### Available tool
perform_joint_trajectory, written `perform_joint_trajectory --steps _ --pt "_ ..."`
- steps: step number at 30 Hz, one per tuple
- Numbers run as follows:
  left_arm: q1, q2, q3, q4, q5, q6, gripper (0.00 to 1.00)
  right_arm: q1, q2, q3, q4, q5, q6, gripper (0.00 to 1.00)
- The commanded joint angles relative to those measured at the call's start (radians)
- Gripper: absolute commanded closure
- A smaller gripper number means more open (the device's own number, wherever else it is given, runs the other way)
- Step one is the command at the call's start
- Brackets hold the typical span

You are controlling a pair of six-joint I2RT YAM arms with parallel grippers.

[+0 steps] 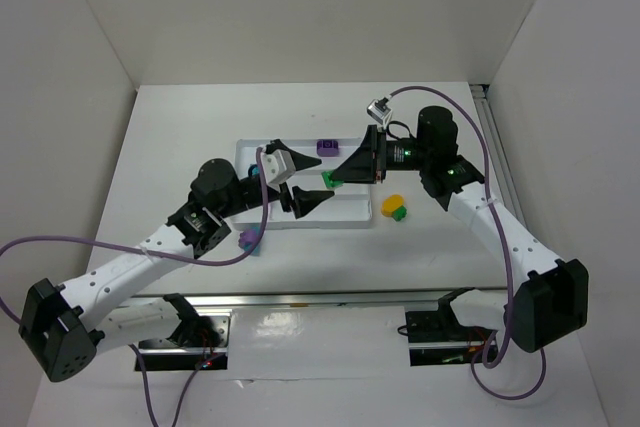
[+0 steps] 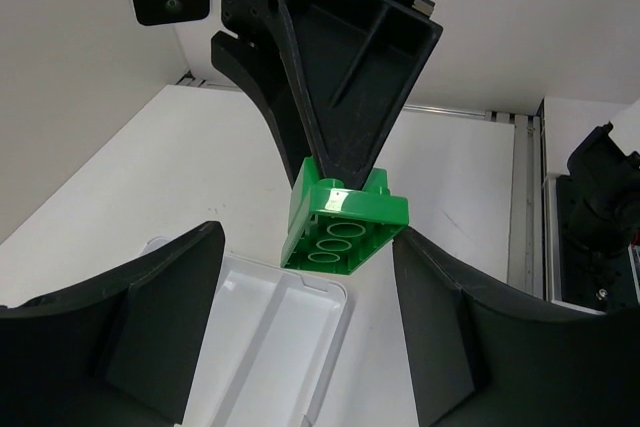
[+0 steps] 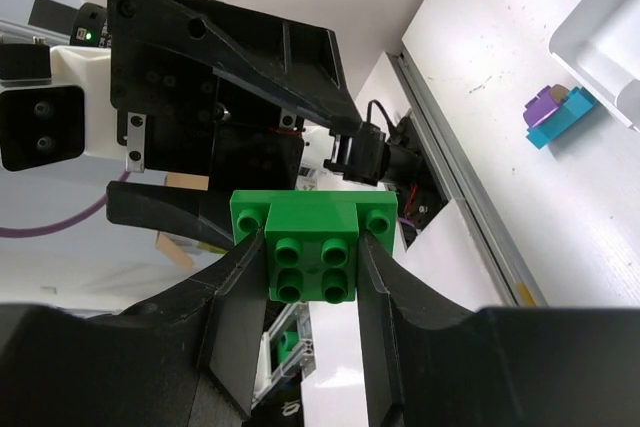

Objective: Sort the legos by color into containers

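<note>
Left arm [image 1: 120,272] and right arm [image 1: 505,237] reach from near tabletop [image 1: 180,127] edge over white tray [image 1: 352,213], hands meeting tip to tip. Purple brick [image 1: 326,147] in tray by far wall. Yellow-green pair [image 1: 393,206] on tabletop just right of tray; purple-teal pair [image 1: 247,240] near its left corner.

Left wrist: left hand [image 1: 312,179] released, fingers either side of green brick [image 1: 327,180], not touching. Brick hangs above tray, pinched from the side by right hand [image 1: 333,176].

Right wrist: right hand clenched on green brick, studs facing camera. Left hand's fingers apart behind it.
</note>
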Motion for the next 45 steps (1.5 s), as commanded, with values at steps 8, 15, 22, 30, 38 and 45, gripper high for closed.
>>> perform_joint_trajectory --steps 8,15,22,30,38,45 --pt "-0.004 -0.008 0.033 0.089 0.067 -0.043 0.23 -0.006 0.008 0.014 0.031 -0.027 -0.017 0.74" --pt "-0.013 0.022 0.060 0.100 0.090 -0.052 0.31 -0.006 0.008 0.024 0.009 -0.018 -0.041 0.74" --pt "-0.013 0.022 0.070 0.099 0.091 -0.052 0.48 -0.006 0.008 0.014 0.009 -0.018 -0.041 0.74" --pt "-0.013 0.032 0.090 0.026 0.050 -0.052 0.98 -0.025 -0.013 -0.018 0.083 -0.009 0.020 0.74" --pt "-0.013 0.010 0.090 0.004 0.013 -0.029 1.00 -0.063 -0.032 -0.058 0.121 -0.018 0.057 0.78" --pt "-0.013 -0.019 0.080 -0.088 0.004 0.041 1.00 -0.169 -0.064 -0.090 0.133 -0.064 0.069 0.79"
